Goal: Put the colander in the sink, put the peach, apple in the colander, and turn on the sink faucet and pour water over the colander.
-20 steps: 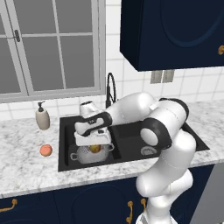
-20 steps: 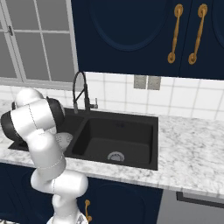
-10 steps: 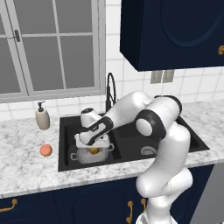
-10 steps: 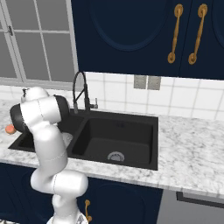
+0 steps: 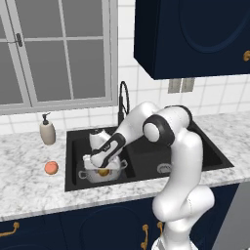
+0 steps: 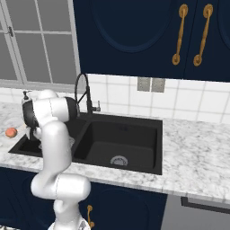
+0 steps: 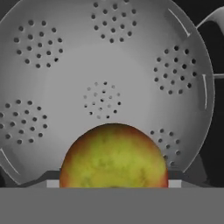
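The claw (image 5: pixel 102 168) hangs just above the colander (image 5: pixel 101 175) in the left basin of the sink (image 5: pixel 73 161), clamped on the apple (image 7: pixel 113 156). The peach (image 5: pixel 51 168) lies on the table (image 5: pixel 29 188) left of the sink.

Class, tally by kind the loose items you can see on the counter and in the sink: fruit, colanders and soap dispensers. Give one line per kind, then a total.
Fruit: 2, the apple in the colander and the peach on the counter
Colanders: 1, the colander in the sink's left basin
Soap dispensers: 1, the soap dispenser
Total: 4
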Robot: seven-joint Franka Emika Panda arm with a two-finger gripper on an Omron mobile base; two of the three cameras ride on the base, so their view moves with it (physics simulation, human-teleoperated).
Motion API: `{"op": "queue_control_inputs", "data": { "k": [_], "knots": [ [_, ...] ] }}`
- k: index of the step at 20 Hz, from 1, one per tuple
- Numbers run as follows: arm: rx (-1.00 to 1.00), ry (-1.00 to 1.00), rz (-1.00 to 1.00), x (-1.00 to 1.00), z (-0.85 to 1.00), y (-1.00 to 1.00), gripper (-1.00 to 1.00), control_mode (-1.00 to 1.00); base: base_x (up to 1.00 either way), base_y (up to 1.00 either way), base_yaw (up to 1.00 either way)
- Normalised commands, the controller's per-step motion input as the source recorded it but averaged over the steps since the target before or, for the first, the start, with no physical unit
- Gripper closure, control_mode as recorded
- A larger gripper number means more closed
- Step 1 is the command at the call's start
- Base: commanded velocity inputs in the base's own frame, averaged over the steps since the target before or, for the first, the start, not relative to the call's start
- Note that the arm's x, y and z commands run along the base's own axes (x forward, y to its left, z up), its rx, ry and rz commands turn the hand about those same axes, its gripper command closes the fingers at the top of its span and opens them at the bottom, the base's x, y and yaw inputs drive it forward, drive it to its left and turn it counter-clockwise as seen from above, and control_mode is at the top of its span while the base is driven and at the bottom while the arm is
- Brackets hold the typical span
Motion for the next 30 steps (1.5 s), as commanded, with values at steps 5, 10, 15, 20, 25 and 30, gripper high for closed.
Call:
{"op": "queue_control_inputs", "data": {
  "k": [5, 10, 15, 20, 25, 30],
  "knots": [
    [0.0, -0.01, 0.0, 0.18, -0.4, 0.03, 1.0, -1.0, 0.0, 0.0, 0.0],
    [0.0, 0.0, 0.0, 0.42, -0.12, 0.01, 1.0, -1.0, 0.0, 0.0, 0.0],
    [0.0, 0.0, 0.0, 0.48, -0.15, 0.0, 1.0, -1.0, 0.0, 0.0, 0.0],
    [0.0, 0.0, 0.0, 0.29, -0.32, 0.06, -1.0, -1.0, 0.0, 0.0, 0.0],
    [0.0, 0.0, 0.0, 0.14, -0.21, 0.06, -1.0, -1.0, 0.0, 0.0, 0.0],
    [0.0, 0.0, 0.0, 0.0, 0.01, 0.03, -1.0, -1.0, 0.0, 0.0, 0.0]
  ]
}}
